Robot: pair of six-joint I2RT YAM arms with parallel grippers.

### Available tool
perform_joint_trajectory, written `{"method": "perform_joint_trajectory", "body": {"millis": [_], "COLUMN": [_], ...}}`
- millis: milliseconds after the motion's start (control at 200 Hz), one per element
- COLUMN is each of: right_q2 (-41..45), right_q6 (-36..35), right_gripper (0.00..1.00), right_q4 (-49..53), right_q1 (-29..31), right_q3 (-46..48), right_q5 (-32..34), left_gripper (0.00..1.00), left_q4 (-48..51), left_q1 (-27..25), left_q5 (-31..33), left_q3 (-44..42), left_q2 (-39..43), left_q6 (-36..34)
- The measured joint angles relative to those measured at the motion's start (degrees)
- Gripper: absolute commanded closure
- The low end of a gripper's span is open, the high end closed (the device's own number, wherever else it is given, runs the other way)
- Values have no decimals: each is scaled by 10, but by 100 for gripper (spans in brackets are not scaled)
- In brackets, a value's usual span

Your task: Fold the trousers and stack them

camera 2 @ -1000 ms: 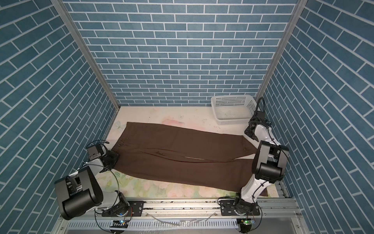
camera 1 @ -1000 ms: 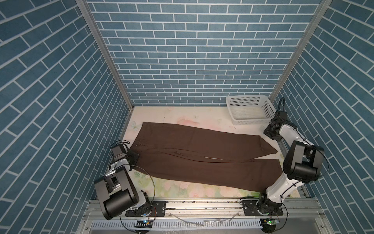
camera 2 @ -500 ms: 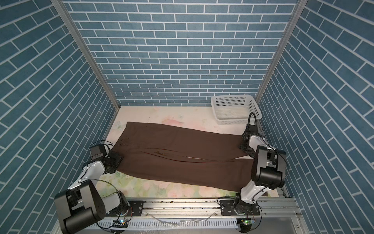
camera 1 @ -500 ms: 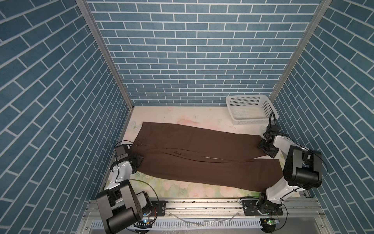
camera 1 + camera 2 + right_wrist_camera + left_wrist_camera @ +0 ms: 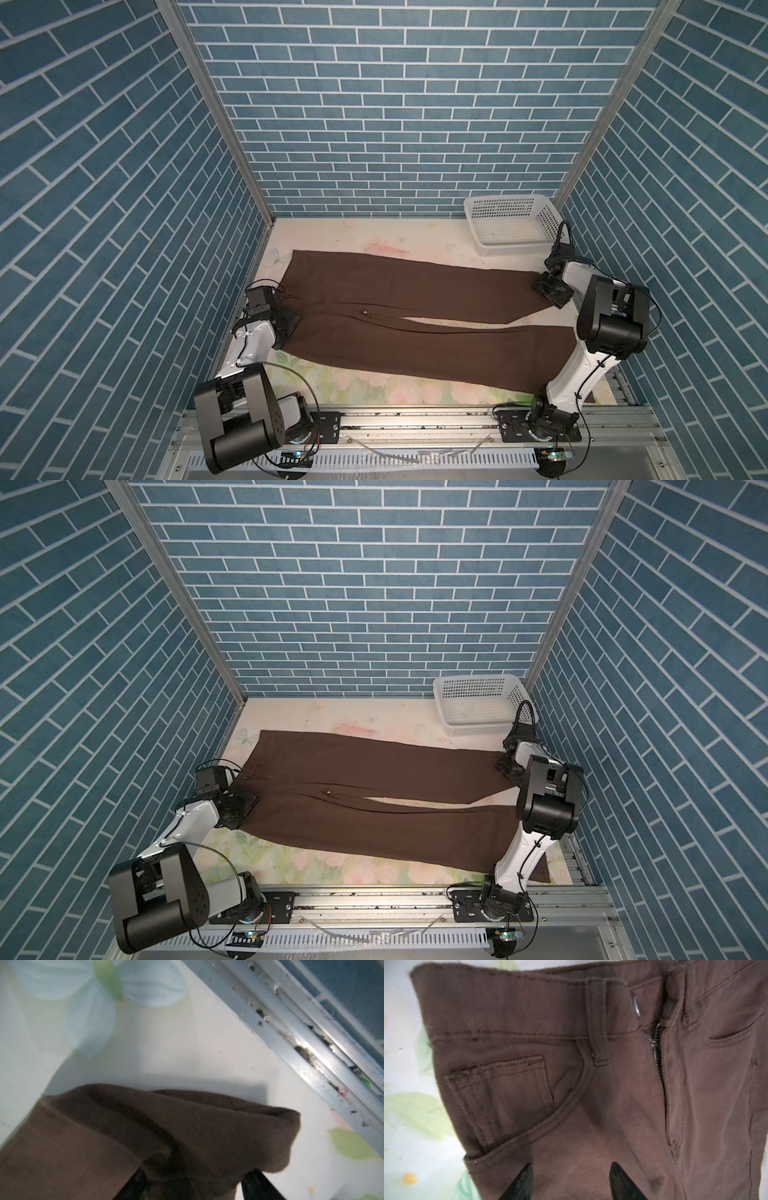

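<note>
Both arms had moved in on the trousers (image 5: 415, 316) lying flat across the desk (image 5: 374, 241), left gripper (image 5: 571, 1178) at the waist, right gripper (image 5: 195, 1186) straddling a hem, jaws all spread, pinching for the first fold seemingly next.

Top views: the right arm (image 5: 582, 374) covers part of the near-leg hem of the trousers (image 5: 415, 332), and the left end effector (image 5: 289, 323) hides a waistband corner. Left wrist view: the picture's edges cut off both legs and the bases of the fingers (image 5: 521, 1184). Right wrist view: blurred in places. Bunched cloth fills the span of the right end effector (image 5: 195, 1180), whose fingers are cropped.
</note>
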State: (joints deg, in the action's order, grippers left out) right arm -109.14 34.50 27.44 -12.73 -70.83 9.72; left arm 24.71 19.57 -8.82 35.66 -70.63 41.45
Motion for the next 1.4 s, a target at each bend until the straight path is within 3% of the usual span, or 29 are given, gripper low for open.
{"method": "perform_joint_trajectory", "body": {"millis": [160, 250, 370, 485, 800, 1080, 1255, 1340, 1400], "right_q2": [-18, -25, -42, -64, -71, 97, 97, 41, -8], "right_q6": [-1, -7, -21, -35, -48, -48, -49, -51, -60], "right_gripper": [29, 37, 65, 100, 100, 100, 100, 62, 49], "right_q4": [13, 16, 17, 19, 46, 64, 73, 85, 90], "right_q1": [-9, -11, -11, -12, -12, -16, -21, -24, -26], "right_q3": [-47, -70, -104, -137, -175, -120, -136, -171, -206], "right_q5": [3, 13, 26, 31, 42, 45, 47, 45, 44], "left_gripper": [39, 40, 40, 40, 42, 42, 42, 42, 42], "left_q4": [12, 19, 24, 28, 38, 24, 13, 11, 11], "left_q1": [-5, -5, -6, -6, -7, -8, -9, -9, -9], "left_q5": [7, 11, 13, 14, 18, 17, 16, 16, 16], "left_q3": [13, 13, 13, 10, 9, 0, 1, 1, 4], "left_q2": [3, 8, 9, 9, 16, 5, -28, -36, -38], "left_q6": [-1, -1, -1, -1, -1, 2, 1, 1, 0]}}
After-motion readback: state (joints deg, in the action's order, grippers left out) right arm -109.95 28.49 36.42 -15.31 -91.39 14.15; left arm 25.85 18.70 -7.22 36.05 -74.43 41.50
